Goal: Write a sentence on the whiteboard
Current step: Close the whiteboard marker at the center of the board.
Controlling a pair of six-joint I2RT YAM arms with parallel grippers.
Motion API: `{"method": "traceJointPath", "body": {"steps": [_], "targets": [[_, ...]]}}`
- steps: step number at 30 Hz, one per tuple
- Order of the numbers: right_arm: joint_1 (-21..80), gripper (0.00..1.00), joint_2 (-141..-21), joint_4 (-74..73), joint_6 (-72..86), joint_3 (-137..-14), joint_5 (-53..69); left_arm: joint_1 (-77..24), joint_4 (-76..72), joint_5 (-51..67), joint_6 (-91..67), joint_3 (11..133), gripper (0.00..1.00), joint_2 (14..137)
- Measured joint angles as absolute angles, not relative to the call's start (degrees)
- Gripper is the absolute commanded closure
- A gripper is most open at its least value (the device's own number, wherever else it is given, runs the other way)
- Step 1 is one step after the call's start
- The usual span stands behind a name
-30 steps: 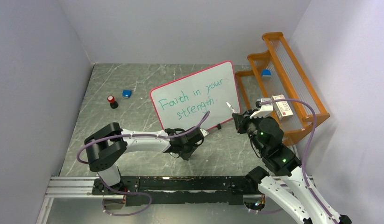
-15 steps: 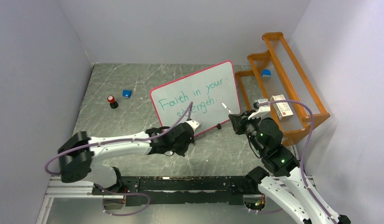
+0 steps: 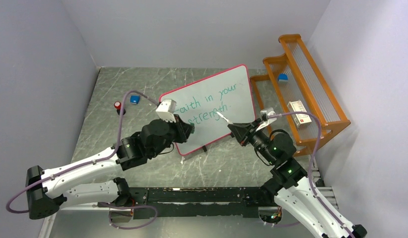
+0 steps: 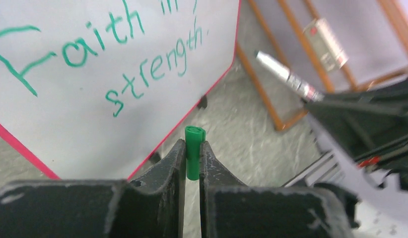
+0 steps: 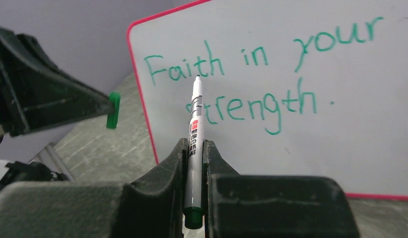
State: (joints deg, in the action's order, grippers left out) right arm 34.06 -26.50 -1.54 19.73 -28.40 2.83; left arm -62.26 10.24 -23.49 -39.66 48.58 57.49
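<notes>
The whiteboard (image 3: 237,91) stands tilted mid-table, with a pink-red frame. The green sentence (image 3: 209,101) reads "Faith in your strength." in two lines; my left arm hides its first letters in the top view. It reads fully in the right wrist view (image 5: 251,84). My left gripper (image 3: 188,129) is raised in front of the board's left part, shut on a small green marker cap (image 4: 194,148). My right gripper (image 3: 236,130) is shut on a white marker (image 5: 194,124) with its uncapped tip pointing toward the board and the cap (image 5: 112,110).
An orange wooden rack (image 3: 316,106) stands at the right, with a white box (image 3: 300,113) and a small blue item (image 3: 283,77) on it. A blue block (image 3: 135,99) and a red-topped black stamp (image 3: 117,105) lie at the back left. A metal rail (image 3: 192,196) runs along the near edge.
My left arm has risen from the table in front of the board and swung left, its gripper now facing the right one. My right gripper has moved left with the marker.
</notes>
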Motion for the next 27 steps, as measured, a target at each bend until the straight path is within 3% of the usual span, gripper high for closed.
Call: {"method": "traceJointPath", "body": {"steps": [18,27], "targets": [[35.0,1.0,-31.7,26.2,26.5,-20.1,11.9,-61.9,-12.1,-40.6,-60.1,37.6,0.95,50.6],[43.4,1.0,-37.2,33.1,25.3,-19.7,9.6,-61.8,-22.0,-42.5,-67.0,35.8,0.95,51.6]]}}
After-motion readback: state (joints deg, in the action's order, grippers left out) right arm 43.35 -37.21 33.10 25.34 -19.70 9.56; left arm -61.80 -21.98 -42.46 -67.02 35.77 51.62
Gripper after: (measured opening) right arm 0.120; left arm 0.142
